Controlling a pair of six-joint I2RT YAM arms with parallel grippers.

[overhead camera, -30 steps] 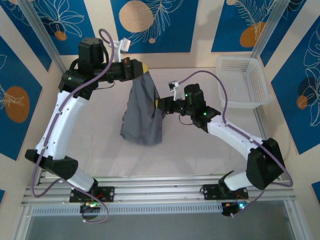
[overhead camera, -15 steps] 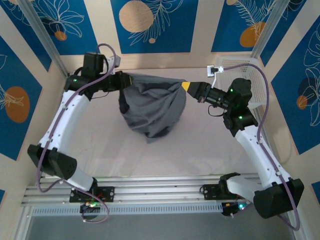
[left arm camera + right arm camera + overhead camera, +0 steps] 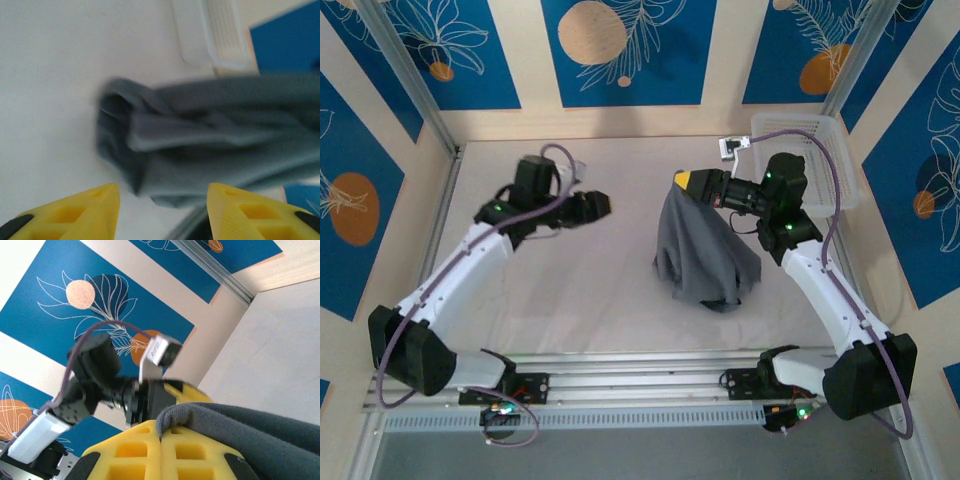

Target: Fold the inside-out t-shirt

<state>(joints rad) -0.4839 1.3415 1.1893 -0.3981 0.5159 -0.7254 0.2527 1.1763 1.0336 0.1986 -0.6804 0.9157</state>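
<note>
On the table (image 3: 590, 300), one t-shirt (image 3: 705, 250), pinched by right fingers (image 3: 686, 182); one basket (image 3: 835, 165).

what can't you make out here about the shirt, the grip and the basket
- t-shirt sleeves, collar and tag: lost in the folds of the bunched cloth in the top view, smeared by motion blur in the left wrist view.
- Right end effector, how much cloth it pinches: cloth drapes over it and the bottom edge cuts it off in the right wrist view.
- Basket: the right arm covers its left part in the top view.
</note>
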